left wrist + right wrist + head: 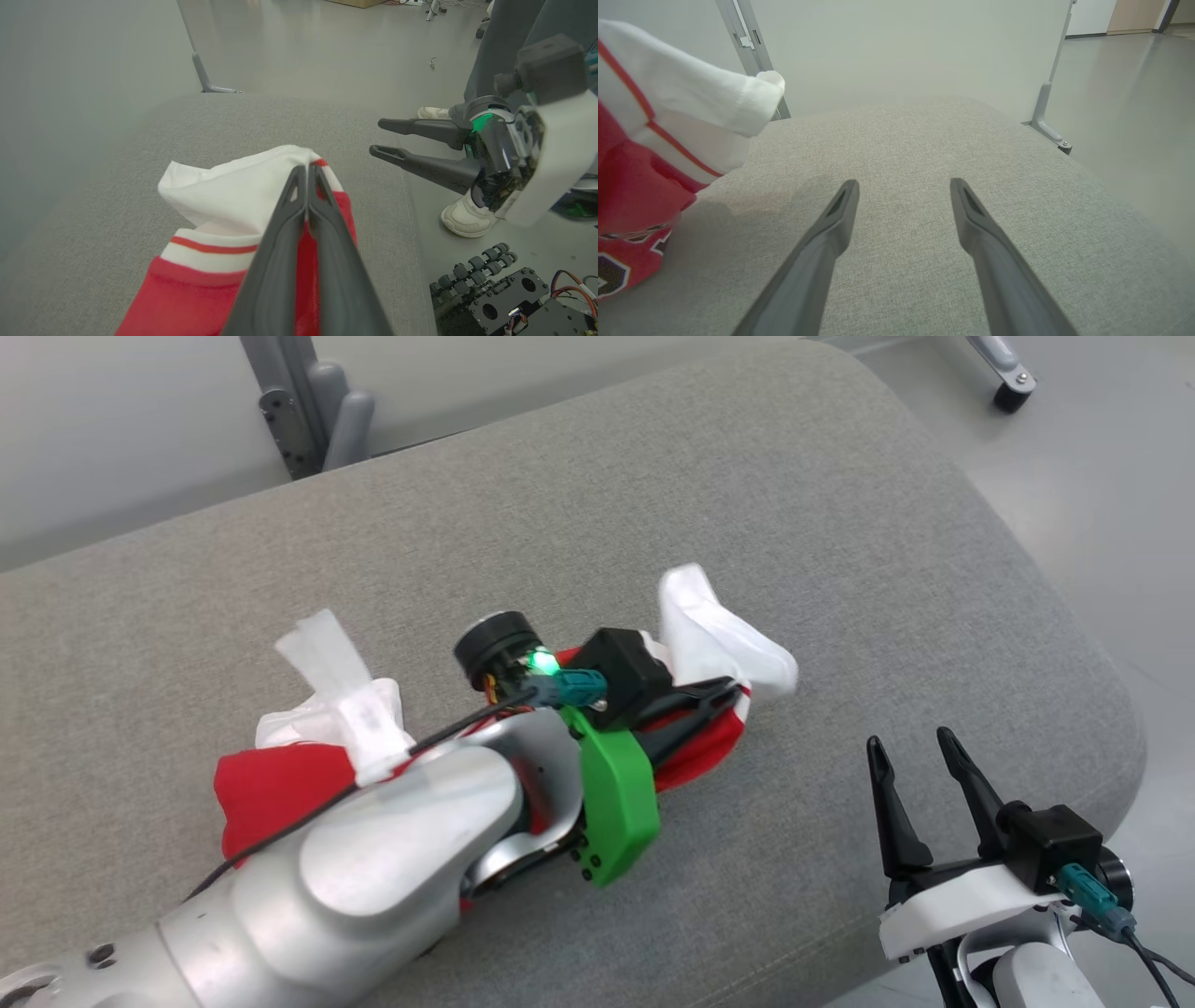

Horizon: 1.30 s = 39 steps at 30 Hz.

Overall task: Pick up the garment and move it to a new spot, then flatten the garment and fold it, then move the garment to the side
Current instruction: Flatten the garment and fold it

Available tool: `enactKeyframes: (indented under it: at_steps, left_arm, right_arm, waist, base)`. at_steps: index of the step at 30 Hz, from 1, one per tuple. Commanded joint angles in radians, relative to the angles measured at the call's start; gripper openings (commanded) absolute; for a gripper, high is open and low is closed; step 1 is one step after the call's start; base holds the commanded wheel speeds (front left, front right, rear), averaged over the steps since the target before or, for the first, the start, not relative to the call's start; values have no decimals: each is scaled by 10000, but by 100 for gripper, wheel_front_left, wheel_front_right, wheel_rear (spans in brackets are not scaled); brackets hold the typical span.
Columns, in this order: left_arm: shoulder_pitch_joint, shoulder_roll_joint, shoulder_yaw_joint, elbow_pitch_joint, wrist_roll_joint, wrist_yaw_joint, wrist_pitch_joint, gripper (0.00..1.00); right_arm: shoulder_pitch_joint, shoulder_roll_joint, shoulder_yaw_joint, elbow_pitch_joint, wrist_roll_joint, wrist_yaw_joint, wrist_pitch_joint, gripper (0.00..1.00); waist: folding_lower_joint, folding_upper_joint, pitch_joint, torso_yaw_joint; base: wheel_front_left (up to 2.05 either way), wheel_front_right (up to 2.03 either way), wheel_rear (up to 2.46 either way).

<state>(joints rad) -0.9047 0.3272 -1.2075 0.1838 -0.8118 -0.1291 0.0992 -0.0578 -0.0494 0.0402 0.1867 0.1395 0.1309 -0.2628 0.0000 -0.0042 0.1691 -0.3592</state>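
The garment (271,786) lies bunched on the grey cushion (653,476), in the near half of it. In the head view its long axis runs as a diagonal, from a red heap at the lower left to a white sleeve (724,635) at the upper right. The sleeve end points up and to the right, toward the far right corner of the cushion. A white strip, thin and a little see-through, stands up from the left arm's cable. The cloth is soft knit, strong red in the body and white at the sleeve, with a thin red stripe across the white band. In the right wrist view the garment (654,154) also shows a dark printed shape with a white edge on the red.

The left gripper (724,695) lies over the middle of the garment. Its two dark fingers are pressed together, and in the left wrist view the left gripper (307,170) pinches a fold of the garment (224,200) where white meets red, so that the cloth rises to a peak at the tips.

The right gripper (910,744) hangs near the right edge of the cushion, well apart from the garment, with its fingers spread and nothing between them.

The cushion is a flat woven fabric with rounded corners. Beside it, on the smooth grey floor (327,46), stand a person's pale shoes (467,219).
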Motion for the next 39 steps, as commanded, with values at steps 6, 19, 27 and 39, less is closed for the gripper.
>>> enactKeyframes:
  at_steps: [6, 19, 27, 39]
  left_arm:
    - [-176, -981, -702, 1265, 90, -26, -618, 0]
    - [793, -2174, -706, 3867, 1100, -14, -2704, 100]
    - [1497, -1670, 880, 3207, 207, 636, -3595, 100]
    - [5183, 962, 4435, -1010, 1280, 3047, -3633, 100]
  right_arm:
    - [-116, -21, 106, 97, 128, -3, -31, 100]
    - [53, -23, -143, 159, 79, -3, -32, 100]
    - [400, -23, -563, 21, -127, -3, -31, 100]
    - [1025, -21, -1203, -304, -412, -3, -31, 100]
  waist:
    - [0, 42, 319, -519]
    - [0, 42, 211, -211]
    - [0, 42, -281, 460]
    - [0, 42, -841, 1876]
  base:
    - [0, 0, 0]
    - [0, 0, 0]
    - [0, 0, 0]
    - [0, 0, 0]
